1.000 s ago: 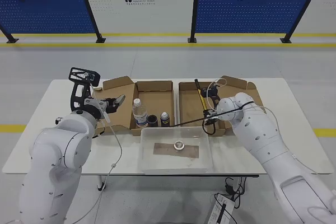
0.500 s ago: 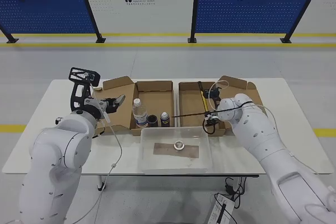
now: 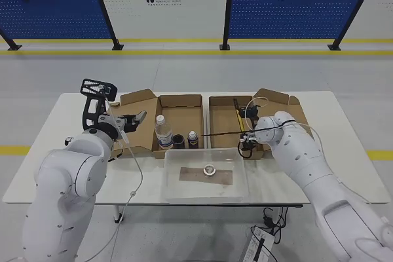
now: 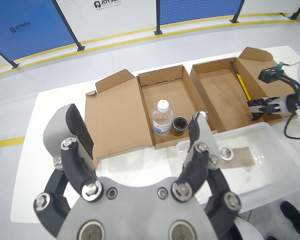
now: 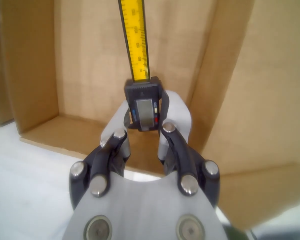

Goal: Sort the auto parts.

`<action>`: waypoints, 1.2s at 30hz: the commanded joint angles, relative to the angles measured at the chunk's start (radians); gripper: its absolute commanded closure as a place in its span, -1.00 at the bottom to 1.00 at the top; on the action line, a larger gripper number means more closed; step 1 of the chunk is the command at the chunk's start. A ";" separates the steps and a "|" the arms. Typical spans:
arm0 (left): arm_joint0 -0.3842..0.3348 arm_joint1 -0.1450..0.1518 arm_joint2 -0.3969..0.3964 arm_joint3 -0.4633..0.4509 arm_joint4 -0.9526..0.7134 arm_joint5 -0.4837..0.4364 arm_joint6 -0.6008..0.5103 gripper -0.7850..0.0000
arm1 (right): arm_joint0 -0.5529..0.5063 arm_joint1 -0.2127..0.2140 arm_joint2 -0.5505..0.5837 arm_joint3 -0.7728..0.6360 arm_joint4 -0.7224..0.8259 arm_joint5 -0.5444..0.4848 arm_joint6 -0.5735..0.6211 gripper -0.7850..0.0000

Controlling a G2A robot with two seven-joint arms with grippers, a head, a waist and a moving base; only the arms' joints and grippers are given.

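In the middle of the top view, on the white worktop (image 3: 347,118), we see two open cardboard boxes side by side, with a clear plastic bin (image 3: 175,191) just below them in the frame.

The left box (image 3: 183,116) holds three things standing upright in a row along its lower edge. From left to right these are a clear water bottle (image 3: 162,131), a black sleeve (image 3: 177,140) and a small can (image 3: 192,138).

The right box (image 3: 221,121) has a digital caliper (image 5: 137,38) in it. The yellow beam runs along the box's middle and points toward the top of the frame. The right gripper (image 5: 146,107) sits at the lower right corner of that box. Its fingers (image 5: 176,106) are opening around the caliper's black display head, one on each side. We cannot tell whether the caliper touches the box floor.

In the bin lies a flat brown card (image 3: 224,177), and a metal ring (image 3: 209,170) rests on it near the bin's centre.

Left of centre in the top view, the left gripper (image 4: 136,116) hangs above the open flap of the left box. Its fingers (image 4: 76,126) are spread wide and hold nothing.
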 commanded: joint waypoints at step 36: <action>0.000 0.000 0.000 0.000 0.000 0.000 0.000 -1.00 | -0.432 0.111 0.117 -1.086 -0.478 0.028 0.322 -1.00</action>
